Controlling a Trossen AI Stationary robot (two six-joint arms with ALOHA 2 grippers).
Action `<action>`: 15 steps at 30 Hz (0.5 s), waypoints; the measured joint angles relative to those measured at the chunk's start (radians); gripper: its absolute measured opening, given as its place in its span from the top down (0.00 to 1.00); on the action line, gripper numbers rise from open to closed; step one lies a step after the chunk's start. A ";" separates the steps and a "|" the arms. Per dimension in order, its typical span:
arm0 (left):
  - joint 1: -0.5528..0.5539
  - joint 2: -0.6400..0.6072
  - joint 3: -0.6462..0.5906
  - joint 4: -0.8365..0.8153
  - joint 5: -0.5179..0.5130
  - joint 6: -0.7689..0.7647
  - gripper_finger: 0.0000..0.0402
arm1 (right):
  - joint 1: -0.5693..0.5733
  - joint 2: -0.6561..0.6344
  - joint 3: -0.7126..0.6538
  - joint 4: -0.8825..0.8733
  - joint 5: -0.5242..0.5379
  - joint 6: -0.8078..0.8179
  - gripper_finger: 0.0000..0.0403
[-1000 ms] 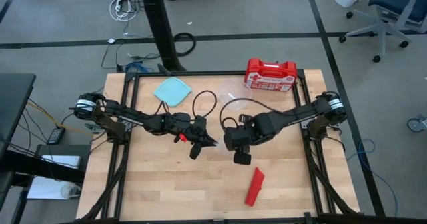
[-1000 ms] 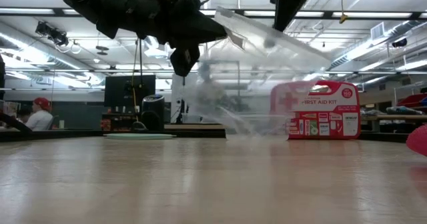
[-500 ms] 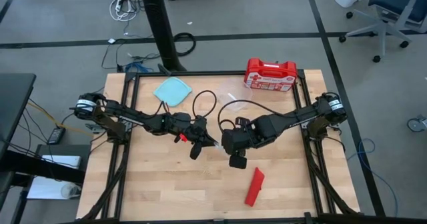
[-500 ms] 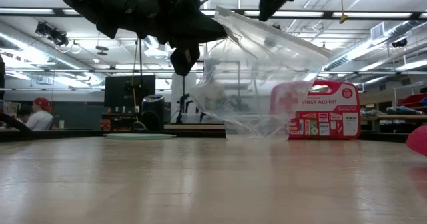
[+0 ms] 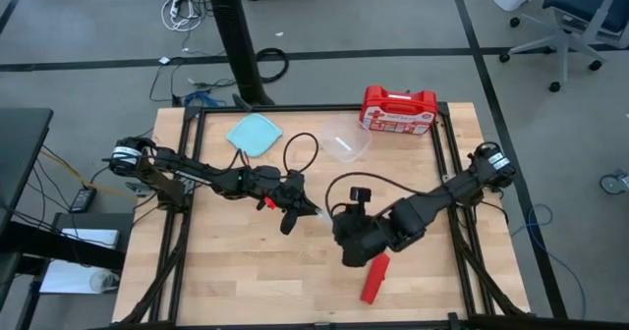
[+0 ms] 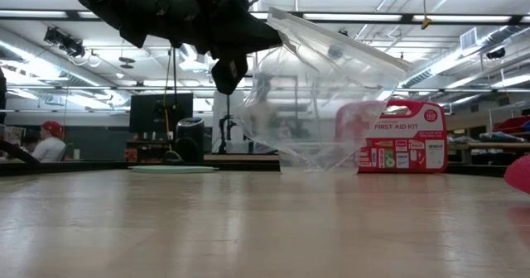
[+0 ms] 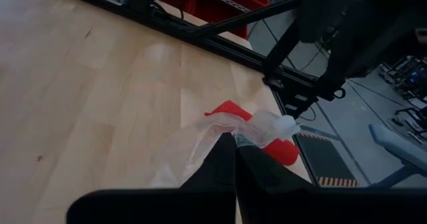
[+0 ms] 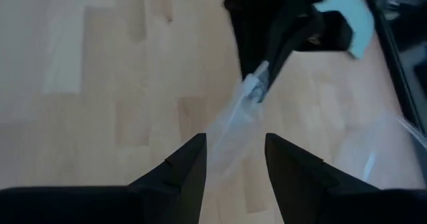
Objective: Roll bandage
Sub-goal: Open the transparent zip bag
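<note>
Bandage [image 5: 374, 276] lies on the table just beside the right tool [image 5: 352, 256].

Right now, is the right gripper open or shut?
Open and empty. In its wrist view the right gripper shows two fingers apart, the clear bag, held by the left gripper beyond, trailing into the gap between.

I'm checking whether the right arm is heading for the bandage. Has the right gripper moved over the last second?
Yes. In the high view the right gripper has swung away from the first-aid kit toward the table's near edge, ending beside the bandage.
</note>
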 joint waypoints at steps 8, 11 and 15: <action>0.000 0.000 0.000 0.005 -0.013 0.000 1.00 | -0.067 0.003 -0.161 0.099 -0.081 0.114 0.63; 0.000 0.000 0.000 0.005 -0.012 0.000 1.00 | -0.074 0.001 -0.176 0.140 -0.079 0.100 0.63; 0.000 0.000 0.000 0.005 -0.013 0.004 1.00 | -0.084 0.000 -0.188 0.159 -0.083 0.086 0.63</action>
